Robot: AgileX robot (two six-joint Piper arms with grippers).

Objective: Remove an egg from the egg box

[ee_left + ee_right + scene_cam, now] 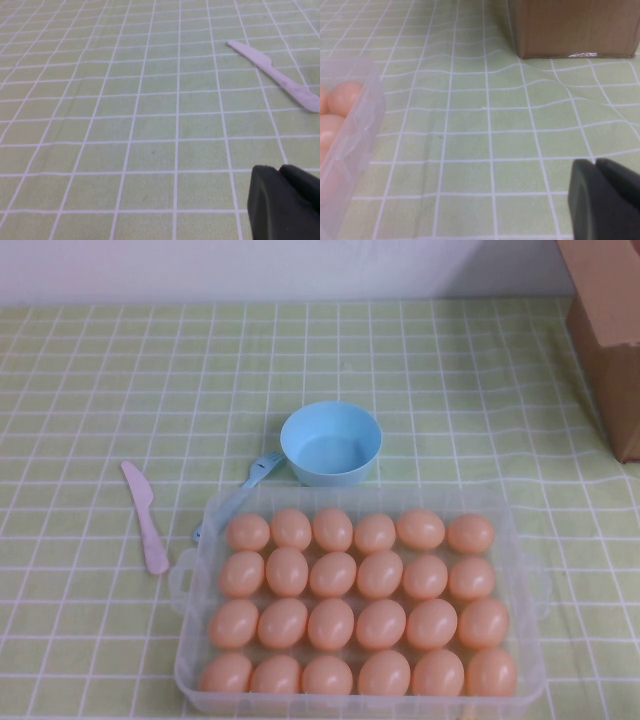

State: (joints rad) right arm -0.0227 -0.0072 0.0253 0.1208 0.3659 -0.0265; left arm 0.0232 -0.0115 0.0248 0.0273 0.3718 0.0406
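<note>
The clear plastic egg box (350,495) lies at the front middle of the table, with every place filled by peach-orange eggs (332,574). Neither arm shows in the high view. In the left wrist view my left gripper (278,170) is shut and empty, above bare checked cloth, off to the left of the box. In the right wrist view my right gripper (595,163) is shut and empty, above cloth to the right of the box. That view shows the box's wall (362,125) and a few eggs (345,97) at its edge.
A round light-blue bowl (331,443) stands just behind the box, with a blue plastic utensil (250,485) beside it. A pink plastic knife (146,515) lies to the left, also in the left wrist view (280,75). A cardboard box (610,330) stands at the far right (570,25).
</note>
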